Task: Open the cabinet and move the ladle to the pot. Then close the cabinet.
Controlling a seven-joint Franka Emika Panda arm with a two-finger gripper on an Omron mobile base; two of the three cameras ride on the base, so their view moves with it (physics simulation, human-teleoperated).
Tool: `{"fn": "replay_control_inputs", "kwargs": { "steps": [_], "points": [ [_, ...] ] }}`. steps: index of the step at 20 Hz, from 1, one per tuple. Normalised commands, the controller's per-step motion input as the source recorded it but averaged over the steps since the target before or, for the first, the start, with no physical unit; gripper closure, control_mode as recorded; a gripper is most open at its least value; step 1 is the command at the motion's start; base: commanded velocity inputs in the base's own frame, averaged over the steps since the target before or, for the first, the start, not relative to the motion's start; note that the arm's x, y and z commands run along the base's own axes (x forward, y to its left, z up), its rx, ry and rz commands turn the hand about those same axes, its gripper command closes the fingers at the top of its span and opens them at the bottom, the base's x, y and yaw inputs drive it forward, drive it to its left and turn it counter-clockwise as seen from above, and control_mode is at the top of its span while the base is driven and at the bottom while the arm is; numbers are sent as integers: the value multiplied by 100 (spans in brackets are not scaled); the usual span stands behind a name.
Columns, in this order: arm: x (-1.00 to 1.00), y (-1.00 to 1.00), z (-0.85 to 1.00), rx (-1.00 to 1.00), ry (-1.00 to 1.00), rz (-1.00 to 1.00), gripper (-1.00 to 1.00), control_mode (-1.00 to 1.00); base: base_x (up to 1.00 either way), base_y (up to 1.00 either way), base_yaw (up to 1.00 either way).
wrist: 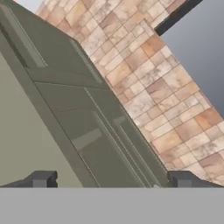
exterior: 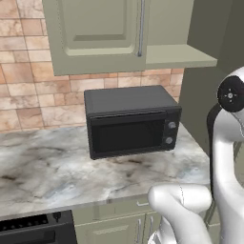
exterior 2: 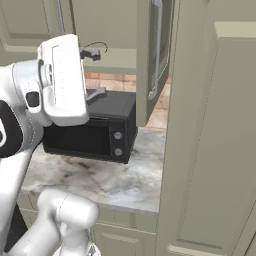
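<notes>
The sage-green cabinet (exterior: 95, 33) hangs over the counter. Its left door is shut, and the right half stands open onto a bare shelf (exterior: 181, 55). In the right base view the right door (exterior 2: 144, 60) is swung out toward me, edge-on, with its silver bar handle (exterior 2: 158, 50) beside it. My gripper (exterior 2: 95, 72) is open and empty, level with the cabinet's bottom edge, left of that door. In the hand view the gripper (wrist: 111, 179) faces a panelled green door and brick wall. A thin dark curve (exterior 2: 99, 46) arcs above the upper fingertip; I cannot tell whether it is the ladle. The pot is out of view.
A black microwave (exterior: 131, 124) stands on the marble counter (exterior: 47, 167) right below the cabinet, close under my hand. A tall green panel (exterior 2: 215, 140) walls off the right side. A black stove (exterior: 33, 228) sits low at the left, beside green base cabinets (exterior: 119, 228).
</notes>
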Motion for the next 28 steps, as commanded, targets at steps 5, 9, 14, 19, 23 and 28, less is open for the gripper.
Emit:
{"fn": "replay_control_inputs", "kwargs": {
  "steps": [5,9,14,19,23,28],
  "points": [
    [8,91,0,1,11,22,-100,-100,0,0,0],
    [15,97,1,-4,24,35,-100,-100,0,0,0],
    [0,77,3,-12,24,43,-100,-100,0,0,0],
    [1,65,0,-6,19,35,-100,-100,0,0,0],
    [10,49,0,0,18,35,-100,-100,0,0,0],
    [33,5,0,1,9,18,-100,-100,0,0,0]
  ]
}}
